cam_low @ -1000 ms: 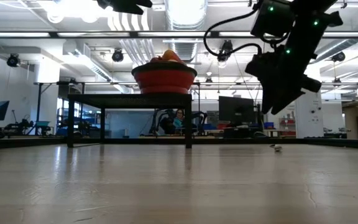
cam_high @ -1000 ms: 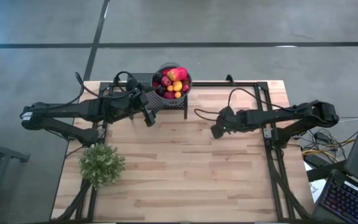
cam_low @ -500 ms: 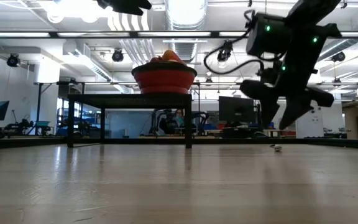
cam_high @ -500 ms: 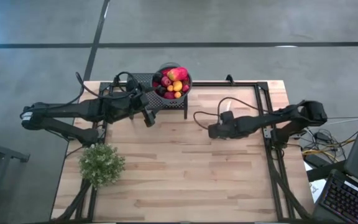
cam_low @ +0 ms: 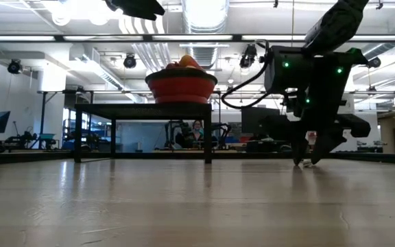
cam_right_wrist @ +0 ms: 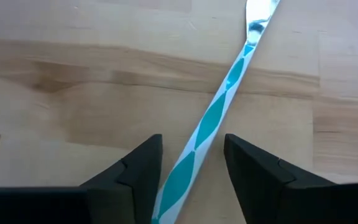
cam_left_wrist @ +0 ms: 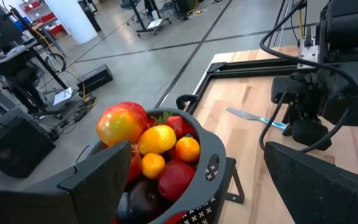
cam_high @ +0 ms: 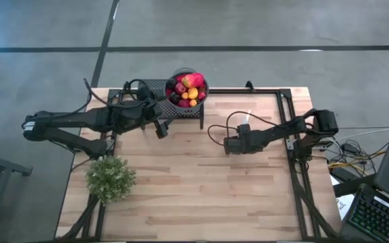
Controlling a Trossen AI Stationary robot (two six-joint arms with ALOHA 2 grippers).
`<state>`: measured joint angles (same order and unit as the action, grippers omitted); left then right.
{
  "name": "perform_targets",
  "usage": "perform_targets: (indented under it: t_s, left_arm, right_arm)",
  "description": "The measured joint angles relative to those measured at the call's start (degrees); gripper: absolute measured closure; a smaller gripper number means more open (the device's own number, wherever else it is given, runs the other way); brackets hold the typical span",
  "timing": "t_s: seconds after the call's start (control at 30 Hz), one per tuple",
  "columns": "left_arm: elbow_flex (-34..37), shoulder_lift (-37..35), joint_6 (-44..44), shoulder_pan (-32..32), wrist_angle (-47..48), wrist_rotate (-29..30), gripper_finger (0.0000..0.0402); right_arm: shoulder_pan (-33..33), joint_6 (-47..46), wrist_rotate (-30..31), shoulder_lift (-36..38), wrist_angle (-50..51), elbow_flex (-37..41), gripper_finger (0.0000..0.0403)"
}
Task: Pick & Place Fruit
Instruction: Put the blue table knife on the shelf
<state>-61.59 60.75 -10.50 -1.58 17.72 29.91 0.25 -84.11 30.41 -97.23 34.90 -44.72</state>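
Red, yellow and orange fruit (cam_high: 187,90) is heaped in a bowl (cam_left_wrist: 213,165) on a dark stand (cam_high: 181,112) at the table's far edge. Left gripper (cam_high: 159,127) hovers beside it, jaws wide and empty. Right gripper (cam_right_wrist: 191,165) is lowered to the wood, fingers parted astride a knife's (cam_right_wrist: 219,112) teal-patterned handle.

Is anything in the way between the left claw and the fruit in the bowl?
Nothing visible is. The left gripper is open and hangs just beside the bowl, with the fruit piled uncovered right in front of its fingers. The right gripper is down at the knife instead.
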Motion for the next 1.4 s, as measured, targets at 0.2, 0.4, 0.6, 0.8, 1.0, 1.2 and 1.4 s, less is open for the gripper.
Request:
perform_targets:
  t_s: [0.2, 0.4, 0.6, 0.8, 1.0, 1.2, 1.4]
  left_arm:
    - [0.0, 0.0, 0.0, 0.0, 1.1, 0.0, 0.0030]
    - [0.0, -0.3, 0.1, 0.0, 1.4, 0.0, 0.0030]
    - [0.0, -1.0, 1.2, 0.0, 2.0, 0.0, 0.0030]
    - [0.0, -1.3, 1.3, 0.0, 2.1, 0.0, 0.0030]
    - [0.0, -1.3, 1.5, 0.0, 2.2, 0.0, 0.0030]
    - [0.0, -1.3, 2.0, 0.0, 2.2, 0.0, 0.0030]
    - [0.0, -1.3, 3.3, 0.0, 2.7, 0.0, 0.0030]
  right_arm:
    - [0.1, 2.5, -1.8, 0.3, -0.2, 0.0, 0.0270]
    - [0.2, 6.4, -4.1, 1.7, 0.8, 0.1, 0.0332]
    - [0.2, 9.5, -4.9, 2.2, 1.5, 0.1, 0.0371]
    - [0.3, 10.1, -6.1, 4.0, 5.9, 0.3, 0.0371]
    - [0.3, 11.2, -4.5, 8.2, 10.9, 0.4, 0.0371]
    - [0.7, 15.2, -3.7, 12.6, 11.5, 0.4, 0.0371]
    - [2.2, 18.2, -2.2, 18.6, 13.3, 0.4, 0.0371]
